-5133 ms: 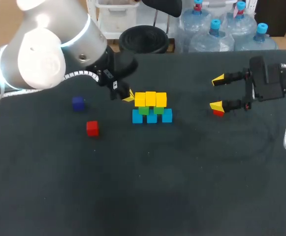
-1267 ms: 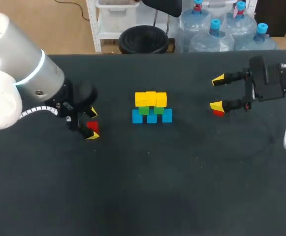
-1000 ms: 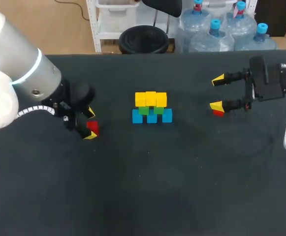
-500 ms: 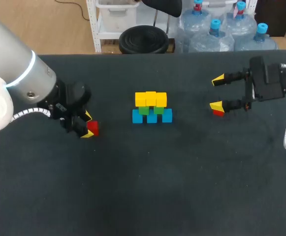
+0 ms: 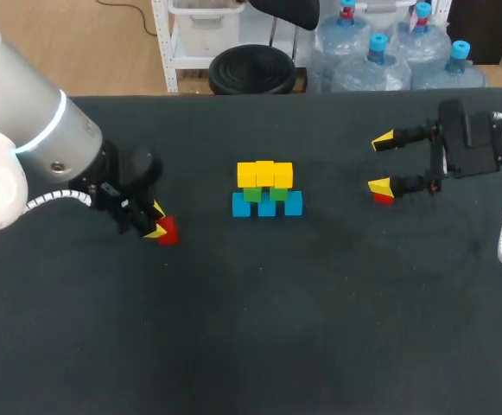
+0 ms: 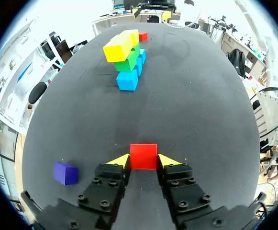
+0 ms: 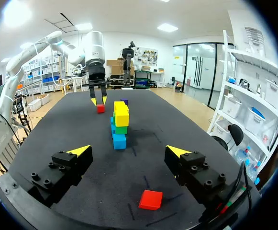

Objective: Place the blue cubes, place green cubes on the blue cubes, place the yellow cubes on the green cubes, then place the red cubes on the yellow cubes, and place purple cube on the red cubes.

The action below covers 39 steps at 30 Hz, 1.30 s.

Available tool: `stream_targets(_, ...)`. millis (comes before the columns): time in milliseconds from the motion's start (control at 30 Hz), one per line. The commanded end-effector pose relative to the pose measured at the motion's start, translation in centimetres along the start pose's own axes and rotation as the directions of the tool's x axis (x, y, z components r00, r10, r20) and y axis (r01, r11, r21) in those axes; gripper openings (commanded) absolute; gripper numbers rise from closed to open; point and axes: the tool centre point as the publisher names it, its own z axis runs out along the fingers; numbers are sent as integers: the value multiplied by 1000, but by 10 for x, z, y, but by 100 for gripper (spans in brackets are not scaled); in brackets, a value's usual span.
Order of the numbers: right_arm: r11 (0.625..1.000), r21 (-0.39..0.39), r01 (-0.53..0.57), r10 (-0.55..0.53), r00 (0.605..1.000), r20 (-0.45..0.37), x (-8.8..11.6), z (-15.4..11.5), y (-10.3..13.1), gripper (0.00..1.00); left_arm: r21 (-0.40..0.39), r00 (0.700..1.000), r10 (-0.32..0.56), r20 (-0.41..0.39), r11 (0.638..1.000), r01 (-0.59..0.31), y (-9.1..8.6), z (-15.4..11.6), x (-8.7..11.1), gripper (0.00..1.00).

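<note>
Fingers (image 6: 120,161) of left claw (image 6: 143,162) closing on a red cube (image 6: 143,154); right claw (image 7: 128,151) gapes open.

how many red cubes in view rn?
2. One red cube between the closing fingers of the left gripper; second red cube lying under the open right gripper. None on the stack.

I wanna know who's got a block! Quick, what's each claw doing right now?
Left gripper: closing on a red cube.
Right gripper: open, holding nothing; a second red cube lies under it, untouched.
</note>
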Motion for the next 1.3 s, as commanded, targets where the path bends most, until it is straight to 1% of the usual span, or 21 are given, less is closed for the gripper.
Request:
stream_targets(33, 1000, 1, 1, -1, 1000, 2, 0, 1, 0, 100, 10, 1000, 10, 7, 1000, -10, 1, 4, 0, 2)
stream_targets(67, 1000, 1, 1, -1, 1000, 2, 0, 1, 0, 100, 11, 1000, 11, 6, 1000, -11, 1, 4, -1, 0)
stream_targets(300, 1000, 1, 1, -1, 1000, 2, 0, 1, 0, 100, 13, 1000, 30, 1, 999, -30, -3, 0, -9, 0)
stream_targets(500, 1000, 1, 1, -1, 1000, 2, 0, 1, 0, 100, 7, 998, 43, -40, 999, -42, -7, -17, -23, 0)
stream_targets(600, 1000, 1, 1, -1, 1000, 2, 0, 1, 0, 100, 5, 997, 52, -63, 999, -52, -9, -28, -31, 0)
stream_targets(667, 1000, 1, 1, -1, 1000, 2, 0, 1, 0, 100, 0, 996, 62, -59, 998, -62, -11, -36, -37, 0)
stream_targets(800, 1000, 1, 1, -1, 1000, 2, 0, 1, 0, 100, -22, 995, 73, -68, 997, -74, -12, -52, -48, 0)
stream_targets(967, 1000, 1, 1, -1, 1000, 2, 0, 1, 0, 100, -37, 991, 89, -98, 995, -93, -12, -67, -60, 0)
stream_targets(1167, 1000, 1, 1, -1, 1000, 2, 0, 1, 0, 100, -57, 988, 118, -97, 991, -124, -10, -84, -79, 0)
stream_targets(1300, 1000, 1, 1, -1, 1000, 2, 0, 1, 0, 100, -65, 986, 137, -90, 988, -143, -5, -87, -94, 0)
